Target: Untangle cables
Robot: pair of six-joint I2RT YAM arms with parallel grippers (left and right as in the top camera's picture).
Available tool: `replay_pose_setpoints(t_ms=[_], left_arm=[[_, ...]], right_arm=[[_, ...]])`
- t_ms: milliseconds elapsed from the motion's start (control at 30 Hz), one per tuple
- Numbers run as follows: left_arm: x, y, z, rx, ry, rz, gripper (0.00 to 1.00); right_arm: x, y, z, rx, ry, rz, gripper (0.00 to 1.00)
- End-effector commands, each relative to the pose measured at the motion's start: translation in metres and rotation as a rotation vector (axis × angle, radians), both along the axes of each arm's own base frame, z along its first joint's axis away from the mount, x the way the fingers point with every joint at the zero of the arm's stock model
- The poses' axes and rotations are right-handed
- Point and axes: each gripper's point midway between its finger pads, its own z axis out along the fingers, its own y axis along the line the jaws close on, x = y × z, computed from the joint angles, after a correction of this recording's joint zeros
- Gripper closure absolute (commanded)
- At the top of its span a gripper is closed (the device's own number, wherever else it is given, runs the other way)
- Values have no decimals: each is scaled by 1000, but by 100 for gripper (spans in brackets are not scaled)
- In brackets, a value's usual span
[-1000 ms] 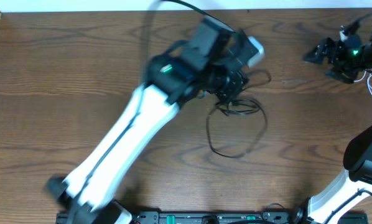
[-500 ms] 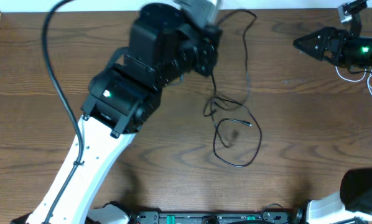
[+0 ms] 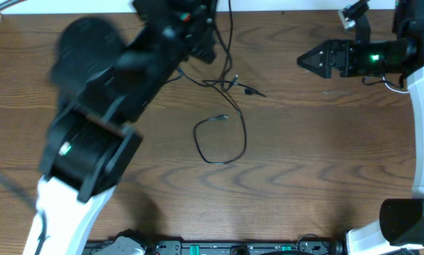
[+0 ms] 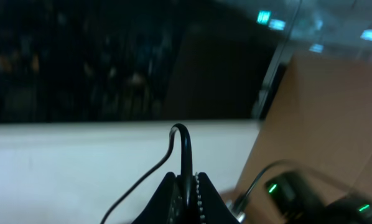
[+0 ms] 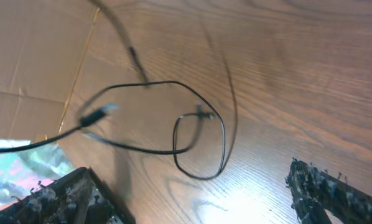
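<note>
A thin black cable (image 3: pixel 244 138) lies in a loop mid-table, with a small tangle of strands and plugs (image 3: pixel 231 83) above it. One strand rises to the top edge. My left gripper (image 4: pixel 187 182) is shut on a black cable and lifted high; in the overhead view the left arm (image 3: pixel 120 92) is blurred at the upper left. My right gripper (image 3: pixel 304 60) is open and empty, hovering to the right of the tangle and pointing left. The loop (image 5: pixel 224 144) shows in the right wrist view beyond its spread fingers (image 5: pixel 195 193). A bit of white cable (image 3: pixel 391 86) shows at the far right.
The wooden table (image 3: pixel 325 177) runs to a pale edge at the back. A cardboard sheet (image 5: pixel 30 56) lies past the table's left side. The right arm's base (image 3: pixel 407 223) stands at the lower right.
My left arm has swung up and to the left with the black cable, dragging the loop leftward and stretching the strands. My right gripper has moved left toward the middle.
</note>
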Motion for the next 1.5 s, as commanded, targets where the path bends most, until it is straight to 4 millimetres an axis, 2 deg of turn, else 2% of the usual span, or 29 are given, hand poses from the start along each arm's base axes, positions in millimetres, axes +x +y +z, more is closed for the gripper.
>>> replay_pose_setpoints(t_ms=[0, 100, 233, 400, 600, 800, 1000, 1067, 1100, 1133, 1233, 1300, 1367, 1467], left_arm=[[-9, 23, 20, -54, -37, 82, 93], [-4, 30, 19, -61, -30, 132, 93], [2, 30, 15, -57, -17, 150, 92], [6, 28, 5, -37, 13, 154, 93], [5, 30, -7, -7, 59, 157, 92], [2, 31, -7, -11, 61, 156, 93], [2, 31, -7, -20, 67, 151, 92], [2, 31, -8, -18, 70, 151, 92], [2, 31, -9, -16, 73, 151, 93], [3, 31, -10, -13, 77, 152, 93], [3, 30, -12, -9, 83, 152, 93], [3, 30, -12, -11, 88, 151, 93], [3, 30, -12, -17, 92, 150, 93], [0, 32, -10, -26, 90, 149, 93]], right_arm=[[-5, 21, -2, -6, -5, 61, 3], [-9, 37, -11, -56, 2, 94, 4], [-17, 63, -26, -103, 16, 168, 4], [-39, 101, -39, -151, -82, 422, 8], [-73, 135, -43, -75, -168, 688, 12], [-70, 154, -74, -71, -215, 731, 15], [-46, 174, -101, -39, -285, 659, 18], [-42, 181, -105, -23, -295, 640, 26], [-43, 185, -105, -18, -295, 639, 34], [-44, 187, -105, -19, -298, 642, 48], [-40, 189, -105, -26, -277, 606, 83], [-31, 187, -107, -41, -243, 539, 99], [-22, 183, -108, -57, -212, 465, 99], [-20, 185, -105, -37, -211, 457, 99]])
